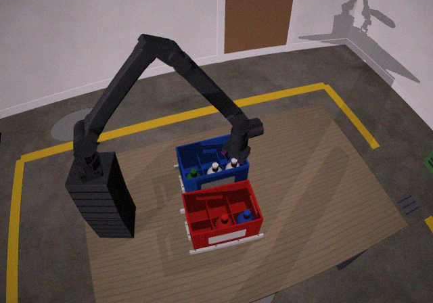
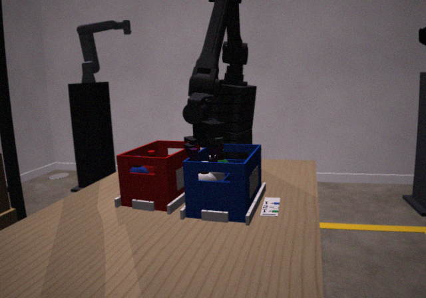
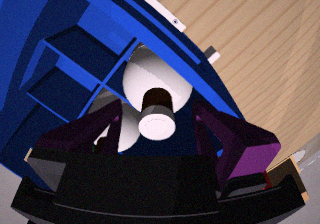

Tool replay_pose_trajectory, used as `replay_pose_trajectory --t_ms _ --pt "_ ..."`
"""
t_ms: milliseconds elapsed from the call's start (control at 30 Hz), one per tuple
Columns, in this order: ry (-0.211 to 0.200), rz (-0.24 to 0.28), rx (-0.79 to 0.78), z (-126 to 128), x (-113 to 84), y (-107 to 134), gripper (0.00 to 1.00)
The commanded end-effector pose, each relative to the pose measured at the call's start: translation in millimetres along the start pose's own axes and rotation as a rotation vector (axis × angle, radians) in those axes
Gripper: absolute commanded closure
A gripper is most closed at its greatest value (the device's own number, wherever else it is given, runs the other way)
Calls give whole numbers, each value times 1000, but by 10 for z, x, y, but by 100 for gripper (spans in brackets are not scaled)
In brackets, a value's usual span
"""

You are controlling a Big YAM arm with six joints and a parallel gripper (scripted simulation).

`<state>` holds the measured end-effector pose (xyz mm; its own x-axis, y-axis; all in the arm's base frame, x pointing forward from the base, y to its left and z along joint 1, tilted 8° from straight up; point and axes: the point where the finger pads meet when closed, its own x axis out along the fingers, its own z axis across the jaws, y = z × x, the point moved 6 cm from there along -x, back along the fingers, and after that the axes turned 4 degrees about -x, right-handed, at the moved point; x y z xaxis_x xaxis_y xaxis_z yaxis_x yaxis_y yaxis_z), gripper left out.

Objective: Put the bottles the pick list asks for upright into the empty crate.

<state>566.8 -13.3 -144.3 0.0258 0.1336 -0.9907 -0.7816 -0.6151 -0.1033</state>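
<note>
pick list (image 2: 270, 207) reading 1 blue, 2 white, 1 green, claw (image 1: 233, 157) (image 2: 204, 156) (image 3: 157, 105) open over white bottle (image 1: 233, 166) (image 2: 207, 176) (image 3: 150, 74)

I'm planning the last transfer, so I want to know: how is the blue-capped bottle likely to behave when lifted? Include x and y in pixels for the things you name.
The blue-capped bottle (image 1: 245, 216) has a narrow neck above wide shoulders, so a neck grip might let it swing a little. Its rounded body would probably roll if laid down. The red crate's (image 1: 224, 241) dividers should limit tipping until it clears them.
</note>
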Motion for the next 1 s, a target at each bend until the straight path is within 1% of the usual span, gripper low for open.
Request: replay_pose_trajectory --t_ms 0,67,133,167,233,300,400,467,500,600,767,867,967 --pt "57 -50 2 -230 -228 -37 39" --pt "58 -53 2 -236 -289 -47 39" --pt "49 -44 3 -198 -315 -3 39" --pt "38 -32 5 -177 -340 20 39" --pt "41 -37 5 -202 -421 -13 39" --pt "34 -28 6 -165 -446 32 39" --pt "33 -28 -4 -120 -518 -2 39" --pt "33 -28 -4 -120 -518 -2 39" --pt "48 -44 -5 -192 -603 -78 39" --pt "34 -28 6 -157 -632 38 39" --pt "39 -35 5 -178 -787 13 39" --pt "34 -28 6 -149 -844 46 39" --pt "39 -35 5 -171 -947 19 39"
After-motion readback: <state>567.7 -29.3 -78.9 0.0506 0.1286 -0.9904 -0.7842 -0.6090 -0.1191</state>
